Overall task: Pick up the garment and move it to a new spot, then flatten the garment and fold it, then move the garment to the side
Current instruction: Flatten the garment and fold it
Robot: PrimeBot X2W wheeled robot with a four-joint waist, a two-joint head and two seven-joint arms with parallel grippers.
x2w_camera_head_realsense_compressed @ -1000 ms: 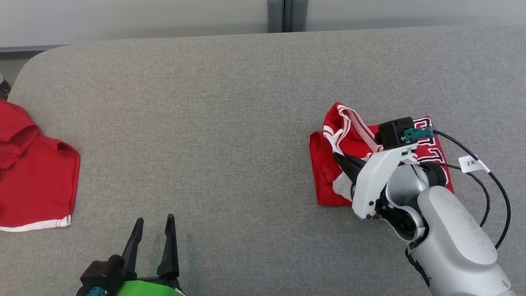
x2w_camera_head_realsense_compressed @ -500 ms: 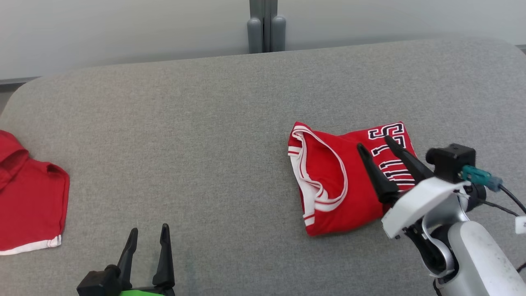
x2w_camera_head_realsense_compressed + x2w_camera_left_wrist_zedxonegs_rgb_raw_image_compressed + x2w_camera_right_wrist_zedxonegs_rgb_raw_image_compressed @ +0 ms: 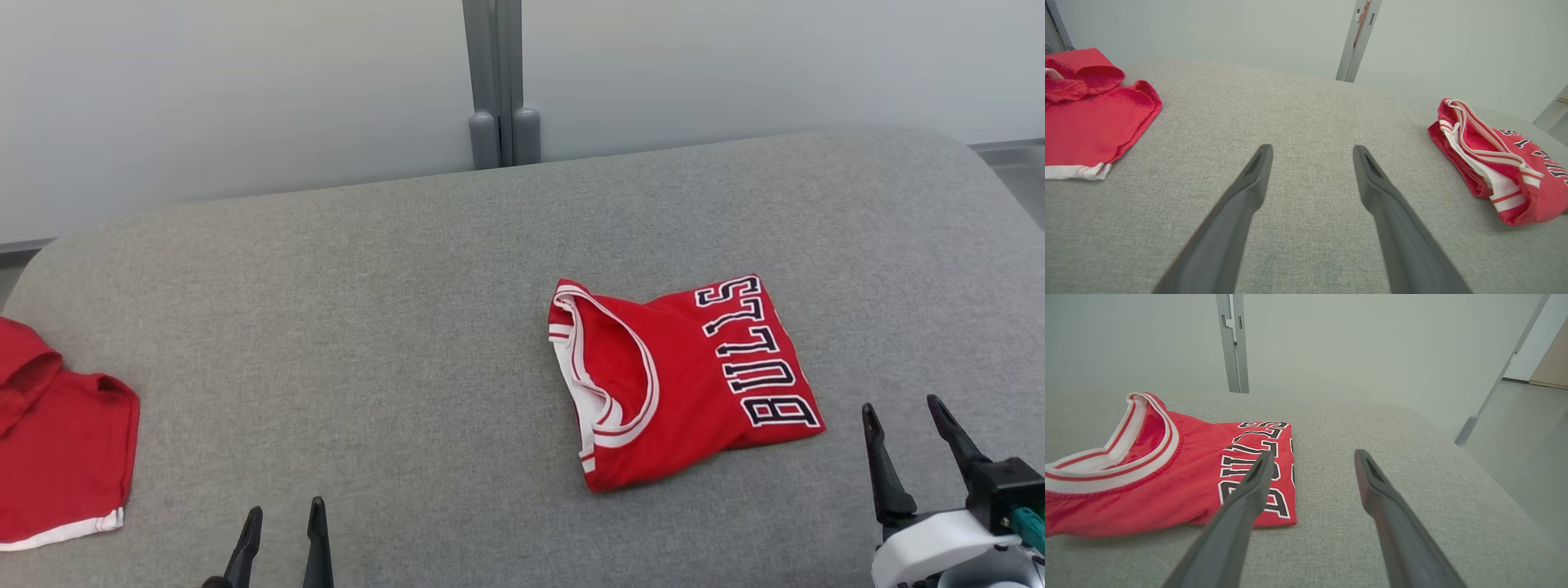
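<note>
"Where's the red jersey (image 3: pixel 682 380)?"

"Folded, lying on the grey table (image 3: pixel 392 310), just ahead and left of the right gripper (image 3: pixel 900 404). Nothing is touching it."

"And the fingers?"

"Spread apart on both, holding nothing. The left gripper (image 3: pixel 286 506) sits well away, with another red garment (image 3: pixel 61 457) off to its left."

The word BULLS, black letters with white edge, stands on the red jersey (image 3: pixel 653 392), left of the right gripper (image 3: pixel 900 405).
</note>
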